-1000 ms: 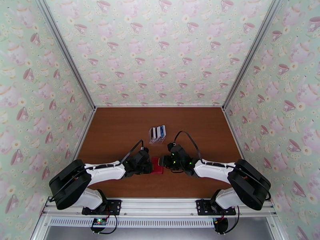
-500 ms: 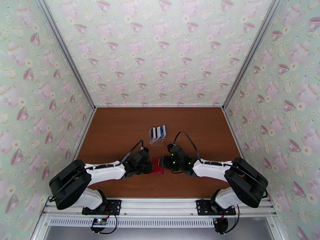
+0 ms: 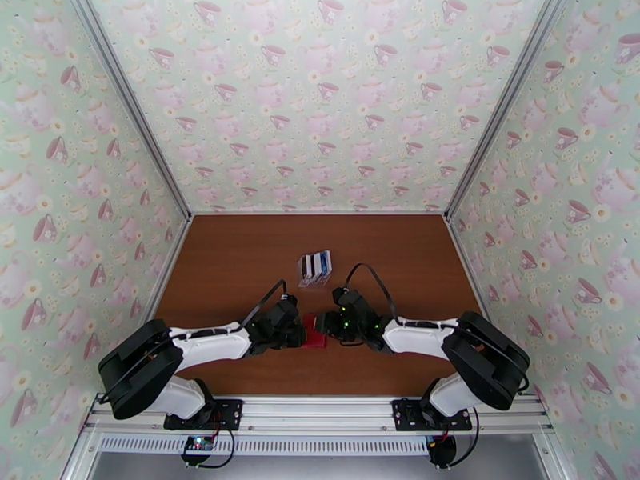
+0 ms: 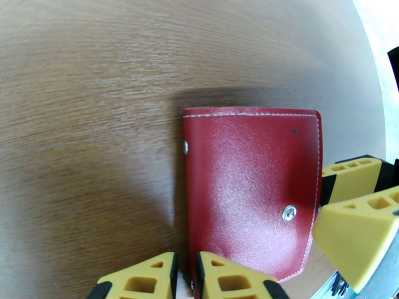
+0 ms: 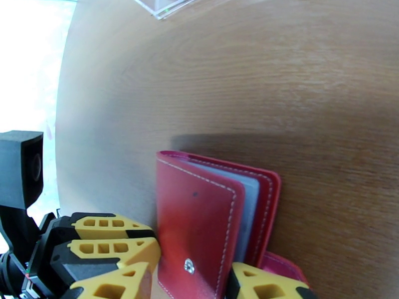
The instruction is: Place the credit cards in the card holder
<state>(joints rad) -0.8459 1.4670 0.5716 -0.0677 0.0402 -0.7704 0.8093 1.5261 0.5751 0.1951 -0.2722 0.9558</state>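
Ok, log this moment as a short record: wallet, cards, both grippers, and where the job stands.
wallet: red wallet on the table between the two grippers, cover slightly parted, pale pockets showing
cards: cards standing in the clear rack, farther back than the wallet
left gripper: left gripper shut, pinching one edge of the wallet
right gripper: right gripper at the opposite edge, jaws apart either side of the snap; grip unclear
job: neither gripper holds a card
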